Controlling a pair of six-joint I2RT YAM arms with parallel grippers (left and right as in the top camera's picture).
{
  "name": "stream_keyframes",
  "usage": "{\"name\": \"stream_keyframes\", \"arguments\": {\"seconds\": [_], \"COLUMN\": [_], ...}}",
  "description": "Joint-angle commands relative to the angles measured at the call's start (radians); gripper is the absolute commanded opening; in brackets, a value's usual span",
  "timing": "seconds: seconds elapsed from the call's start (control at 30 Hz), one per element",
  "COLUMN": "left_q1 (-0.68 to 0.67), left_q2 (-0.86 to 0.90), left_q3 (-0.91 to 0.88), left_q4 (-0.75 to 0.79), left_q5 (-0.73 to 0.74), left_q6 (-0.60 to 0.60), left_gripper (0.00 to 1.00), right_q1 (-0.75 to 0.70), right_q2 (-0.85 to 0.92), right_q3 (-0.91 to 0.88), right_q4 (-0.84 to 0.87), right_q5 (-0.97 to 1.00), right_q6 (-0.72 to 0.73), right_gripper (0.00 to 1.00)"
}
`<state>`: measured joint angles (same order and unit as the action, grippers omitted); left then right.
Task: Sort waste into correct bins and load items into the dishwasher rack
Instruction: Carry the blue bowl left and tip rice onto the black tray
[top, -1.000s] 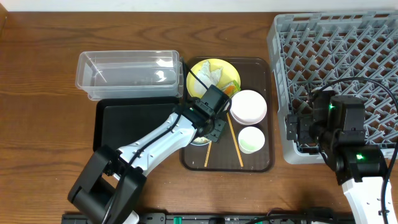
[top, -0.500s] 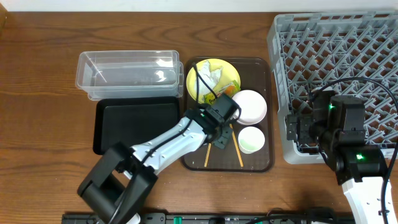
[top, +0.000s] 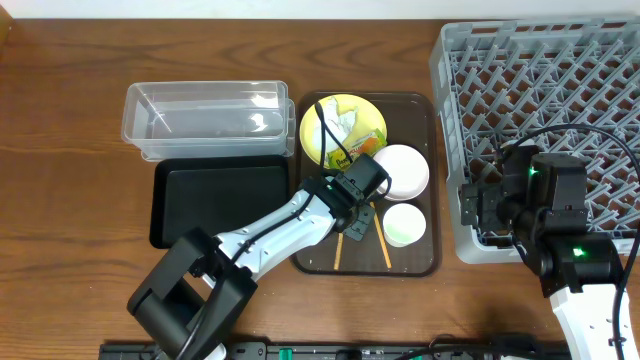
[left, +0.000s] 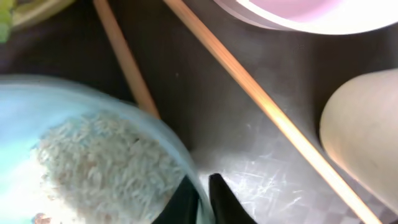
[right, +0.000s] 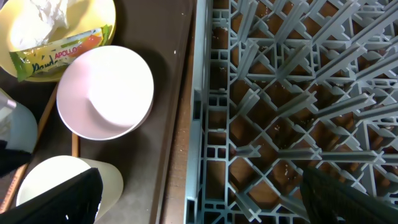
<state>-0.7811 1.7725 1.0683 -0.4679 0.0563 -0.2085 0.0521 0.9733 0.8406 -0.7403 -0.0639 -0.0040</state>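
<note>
Rice (left: 99, 162) loose in light blue bowl (left: 22, 118); bowl rigid, probably slick. Left pincer (left: 202, 193) clenched on rim, so carry level. Right pincer (right: 205, 199) released, spread wide.

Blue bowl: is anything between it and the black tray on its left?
Nothing but the brown tray's own rim, which the blue bowl must clear; the black tray sits right beside it. The left arm lies over that stretch, so part is hidden.

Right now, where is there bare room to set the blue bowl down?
Free: the clear tub, the black tray, and the rack beyond the right gripper. Crowded: the brown tray, where plate, white bowl, cup and chopsticks ring the left gripper on the blue bowl.
</note>
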Motion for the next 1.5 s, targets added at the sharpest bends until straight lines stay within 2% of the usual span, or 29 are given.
{"name": "stream_keyframes", "arguments": {"seconds": [0.0, 0.27, 0.47, 0.57, 0.77, 0.87, 1.17, 1.3, 1.47], "left_q1": [-0.002, -0.002, 0.034, 0.087, 0.314, 0.462, 0.852, 0.966, 1.044], "left_q2": [-0.031, -0.097, -0.251, -0.329, -0.403, -0.394, -0.305, -0.210, -0.083], "left_q3": [0.017, 0.018, 0.018, 0.018, 0.016, 0.002, -0.084, -0.123, -0.142], "left_q4": [-0.003, -0.047, -0.112, -0.149, -0.226, -0.245, -0.266, -0.266, -0.264], "left_q5": [-0.017, -0.016, -0.014, 0.039, 0.320, 0.565, 1.173, 1.302, 1.462], "left_q6": [0.004, 0.004, 0.004, 0.004, 0.013, 0.105, 0.338, 0.351, 0.358], "left_gripper": [0.07, 0.06, 0.06, 0.06, 0.06, 0.06, 0.06, 0.06, 0.06], "right_q1": [0.007, 0.007, 0.007, 0.007, 0.007, 0.007, 0.007, 0.007, 0.007], "right_q2": [0.000, 0.000, 0.000, 0.000, 0.000, 0.000, 0.000, 0.000, 0.000], "right_q3": [0.022, 0.022, 0.022, 0.022, 0.022, 0.022, 0.022, 0.022, 0.022], "right_q4": [-0.002, -0.004, -0.004, -0.004, -0.004, -0.004, -0.005, -0.005, -0.005], "right_q5": [-0.008, -0.008, -0.008, -0.008, -0.008, -0.008, -0.008, -0.008, -0.008], "right_q6": [0.011, 0.011, 0.011, 0.011, 0.011, 0.011, 0.011, 0.011, 0.011], "right_gripper": [0.99, 0.99, 0.99, 0.99, 0.99, 0.99, 0.99, 0.99, 0.99]}}
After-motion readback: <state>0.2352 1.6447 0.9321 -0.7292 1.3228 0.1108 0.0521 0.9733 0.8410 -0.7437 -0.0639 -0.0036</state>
